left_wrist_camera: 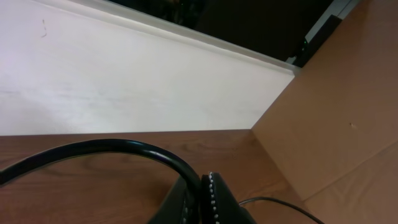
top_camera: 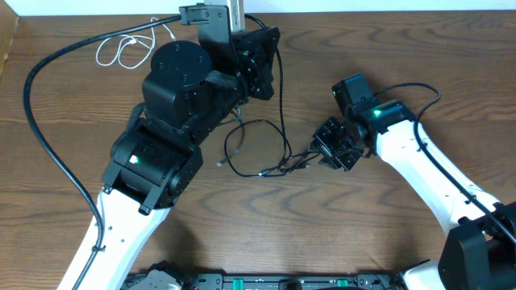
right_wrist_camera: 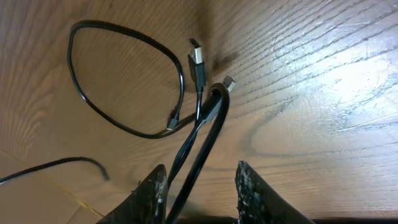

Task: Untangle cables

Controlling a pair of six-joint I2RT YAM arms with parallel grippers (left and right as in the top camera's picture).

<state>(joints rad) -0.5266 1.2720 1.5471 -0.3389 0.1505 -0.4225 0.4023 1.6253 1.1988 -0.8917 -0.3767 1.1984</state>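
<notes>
Two black cables lie tangled mid-table (top_camera: 260, 171); one strand (top_camera: 280, 105) runs up to my left gripper (top_camera: 262, 64). In the left wrist view the left gripper (left_wrist_camera: 202, 186) is shut on a black cable (left_wrist_camera: 112, 147) that arcs off to the left. My right gripper (top_camera: 332, 151) sits at the tangle's right end. In the right wrist view it (right_wrist_camera: 200, 171) is open, with two black strands (right_wrist_camera: 211, 124) passing between its fingers, and a loop and USB plugs (right_wrist_camera: 196, 55) beyond. The white cable (top_camera: 121, 50) lies coiled apart at the back left.
A thick black robot wire (top_camera: 32, 105) curves along the table's left side. The left arm's bulky body (top_camera: 173, 89) covers the table's left middle. A white wall (left_wrist_camera: 124, 81) and a brown panel (left_wrist_camera: 336, 124) bound the far edge.
</notes>
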